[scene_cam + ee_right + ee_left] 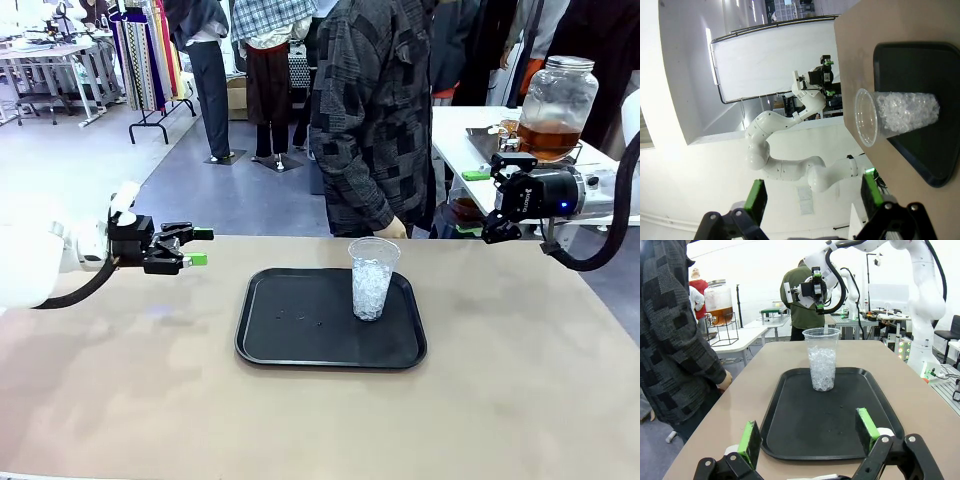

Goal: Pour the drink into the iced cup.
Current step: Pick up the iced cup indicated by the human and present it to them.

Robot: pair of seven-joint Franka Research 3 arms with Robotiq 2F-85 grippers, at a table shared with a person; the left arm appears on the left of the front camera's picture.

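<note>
The drink [548, 138] has not reached the iced cup [372, 280]; I judge the task to be at its very start, with pouring not begun.

Nearest in the front view lies the bare tan table [120, 400]; on it sits a black tray [300, 320], and the cup stands on the tray toward its two o'clock corner, upright, clear plastic, part-filled with white crushed ice and showing no brown liquid.

At about ten o'clock from the cup the left gripper [200, 247] hovers above the table, aimed at the tray, its fingers spread wide and holding nothing; at about two o'clock the right gripper [473, 202] hangs off the table's far right edge, likewise wide and empty.

At twelve o'clock, just beyond the far edge, a person stands with one hand [392, 229] low beside the table, apart from the cup.

Farthest, at roughly one to two o'clock, a big round glass jar [556, 100] with its lid on stands raised on a white side table [460, 130]; the drink is the translucent amber layer filling its lower part, tea-like.

The next move, as I see it, calls for bringing jar and cup together; the jar looks bulky for either gripper, so the person may serve; whether it has a tap I cannot tell.
</note>
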